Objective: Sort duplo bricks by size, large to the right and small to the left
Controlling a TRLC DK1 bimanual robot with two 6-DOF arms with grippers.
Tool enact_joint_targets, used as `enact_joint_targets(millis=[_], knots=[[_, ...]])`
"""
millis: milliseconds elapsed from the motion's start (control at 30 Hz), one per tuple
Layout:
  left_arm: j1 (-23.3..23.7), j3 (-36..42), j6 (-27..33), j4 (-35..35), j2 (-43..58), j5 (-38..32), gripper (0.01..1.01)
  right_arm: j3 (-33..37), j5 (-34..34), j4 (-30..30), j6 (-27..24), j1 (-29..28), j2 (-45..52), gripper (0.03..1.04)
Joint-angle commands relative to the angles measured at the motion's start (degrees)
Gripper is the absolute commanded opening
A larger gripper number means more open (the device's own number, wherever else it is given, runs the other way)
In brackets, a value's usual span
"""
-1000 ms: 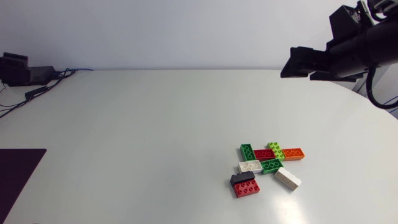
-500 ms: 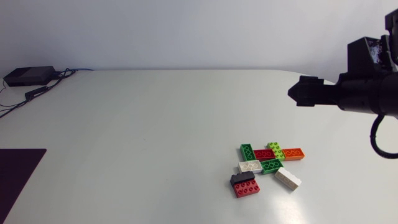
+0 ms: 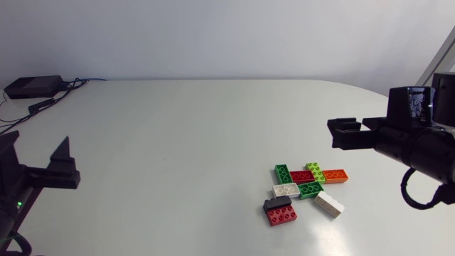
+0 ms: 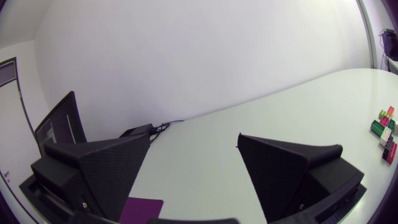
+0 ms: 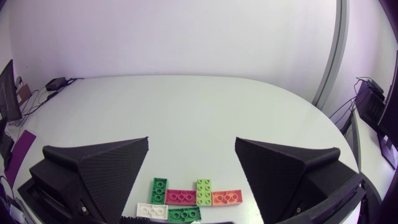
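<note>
Several duplo bricks lie in one cluster right of the table's middle: a dark green one point(image 3: 282, 172), red point(image 3: 302, 176), lime point(image 3: 316, 171), orange point(image 3: 335, 174), white point(image 3: 285, 190), another green point(image 3: 309, 189), a second white point(image 3: 329, 203), black point(image 3: 275, 203) and a large red point(image 3: 283, 214). My right gripper point(image 3: 342, 134) hangs open above and behind the cluster; its own view shows the dark green brick point(image 5: 159, 186) and orange brick point(image 5: 227, 197) ahead under the spread fingers point(image 5: 99, 168). My left gripper point(image 3: 69, 167) stands open at the far left, far from the bricks point(image 4: 385, 130).
A black box point(image 3: 32, 85) with cables point(image 3: 53, 99) sits at the table's back left corner. A purple mat point(image 4: 140, 208) lies under my left gripper near the left edge. Bare white tabletop point(image 3: 185, 142) stretches between the left arm and the brick cluster.
My left arm has come into view at the left edge, over the dark mat. My right arm has dropped from the back right down toward the brick cluster. The bricks have not moved.
</note>
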Motion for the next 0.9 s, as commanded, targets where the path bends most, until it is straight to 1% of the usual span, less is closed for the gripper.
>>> enact_joint_targets(millis=[0,67,200,300,400,467,533,600,633,700,867], knots=[[-1.31,-3.86,-1.97,1.04,-0.32,1.01,0.98,-2.74,0.57,2.26,-1.52,-0.51,-0.18,1.0],[-2.19,-5.97,-2.68,1.04,-0.32,2.06,0.98,-4.32,0.57,4.02,-1.88,-0.51,-0.18,1.0],[-3.69,-7.9,-3.91,-0.37,-0.32,4.17,0.98,-5.91,0.57,5.42,-1.96,-0.51,-0.18,1.0],[-3.95,-8.52,-4.17,-3.09,-0.41,9.01,0.98,-6.96,0.57,6.65,-2.23,-0.51,-0.18,1.0],[-3.6,-8.78,-4.52,-3.44,-0.32,12.87,0.98,-8.45,0.57,8.5,-2.76,-0.51,-0.09,1.0],[-3.86,-9.57,-5.14,-2.65,-0.32,13.23,0.98,-9.07,0.57,9.03,-2.93,-0.43,-0.09,1.0],[-3.77,-10.71,-5.23,-0.1,-0.41,13.14,0.98,-9.42,0.48,9.12,-2.93,-0.43,-0.09,1.0],[-4.21,-11.68,-5.4,-0.37,-0.67,13.23,0.98,-9.6,0.48,9.12,-2.84,-0.34,-0.18,1.0],[-5.18,-12.47,-6.54,-0.46,-0.84,13.23,0.98,-9.6,0.48,9.2,-2.67,-0.25,-0.18,1.0],[-6.59,-13.79,-6.9,-0.37,-1.55,13.14,0.982,-9.6,0.48,9.56,-2.4,0.36,-0.18,1.0],[-6.24,-13.61,-6.81,-1.86,-1.99,13.14,0.984,-9.86,0.57,9.73,-2.05,0.8,-0.27,1.0]])
